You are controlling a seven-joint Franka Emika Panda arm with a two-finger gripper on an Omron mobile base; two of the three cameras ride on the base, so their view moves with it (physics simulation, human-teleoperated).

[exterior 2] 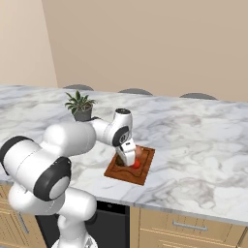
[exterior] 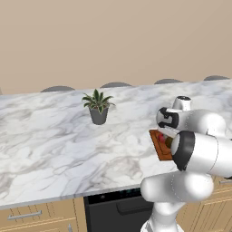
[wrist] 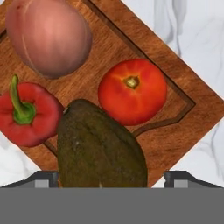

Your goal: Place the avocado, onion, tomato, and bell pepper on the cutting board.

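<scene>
Four pieces sit on the cutting board (wrist: 175,109); your tool (wrist: 112,179) stands open astride the avocado (wrist: 100,148), firm, smooth, best gripped mid-body.

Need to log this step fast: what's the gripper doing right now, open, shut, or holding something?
Gripper: open, jaws wide on either side of the avocado, which lies on the cutting board; whether the fingertips touch it cannot be told.

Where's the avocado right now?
In the hand view the avocado lies on the cutting board, lowest of the produce, beside the bell pepper and just below the tomato.
</scene>
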